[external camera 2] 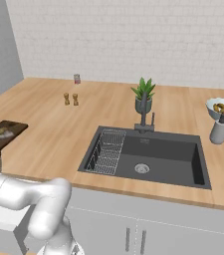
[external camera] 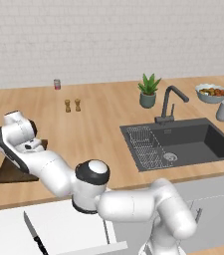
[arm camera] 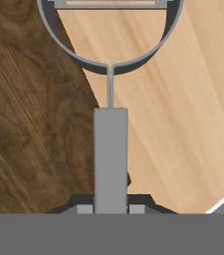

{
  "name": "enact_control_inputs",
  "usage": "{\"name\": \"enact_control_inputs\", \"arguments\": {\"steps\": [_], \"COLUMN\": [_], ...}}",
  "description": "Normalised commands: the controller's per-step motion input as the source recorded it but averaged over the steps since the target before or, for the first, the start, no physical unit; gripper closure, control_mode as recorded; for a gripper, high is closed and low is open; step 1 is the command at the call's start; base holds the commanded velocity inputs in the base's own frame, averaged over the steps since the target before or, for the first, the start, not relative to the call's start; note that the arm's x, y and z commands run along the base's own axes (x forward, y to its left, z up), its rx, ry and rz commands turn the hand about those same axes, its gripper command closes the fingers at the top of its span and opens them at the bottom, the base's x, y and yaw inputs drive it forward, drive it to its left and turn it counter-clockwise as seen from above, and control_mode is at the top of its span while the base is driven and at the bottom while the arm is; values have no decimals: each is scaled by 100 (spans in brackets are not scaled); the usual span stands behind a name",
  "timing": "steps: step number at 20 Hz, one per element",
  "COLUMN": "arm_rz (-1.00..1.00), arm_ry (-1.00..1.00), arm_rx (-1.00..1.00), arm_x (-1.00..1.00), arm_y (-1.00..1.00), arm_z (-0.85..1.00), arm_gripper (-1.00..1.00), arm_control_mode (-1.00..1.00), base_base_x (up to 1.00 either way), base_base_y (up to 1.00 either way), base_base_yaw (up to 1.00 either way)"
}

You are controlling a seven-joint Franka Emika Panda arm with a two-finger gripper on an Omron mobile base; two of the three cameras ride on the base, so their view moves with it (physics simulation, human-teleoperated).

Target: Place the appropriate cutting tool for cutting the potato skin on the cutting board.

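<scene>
In the hand view the peeler runs straight up the middle, its long axis in line with the gripper. The slim flat handle rises from between the two dark finger tips, narrows to a thin neck, and opens into the wide rounded fork at the top, so the head points directly away from the hand. The jaws are clenched on the butt end of the handle, one tip on each side of it, and the rest of the tool stands out beyond them. Behind the peeler, the cutting board fills the left of that view and the light wood tabletop the right; the head hangs over the board's edge, mostly above the tabletop. Whether the tool touches the board I cannot tell.

In the left base view the arm reaches to the far left, its hand over the cutting board near the tabletop's front edge. A long knife with a black handle lies on the white surface below. The sink sits well apart to the right.
</scene>
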Motion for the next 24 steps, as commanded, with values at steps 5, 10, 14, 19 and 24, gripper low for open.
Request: {"name": "enact_control_inputs", "arguments": {"steps": [5, 10, 14, 19, 24], "arm_rz": [0, 3, 7, 9, 10], "arm_ry": [2, 0, 0, 0, 0], "arm_rx": [0, 0, 0, 0, 0], "arm_x": [4, 0, 0, 1, 6], "arm_y": [7, 27, 12, 0, 0], "arm_z": [-41, -19, -4, -3, -1], "arm_gripper": [100, 100, 100, -100, -100], "arm_control_mode": [-100, -100, -100, -100, -100], "base_base_x": [0, 0, 0, 0, 0], "base_base_y": [0, 0, 0, 0, 0], "base_base_yaw": [0, 0, 0, 0, 0]}}
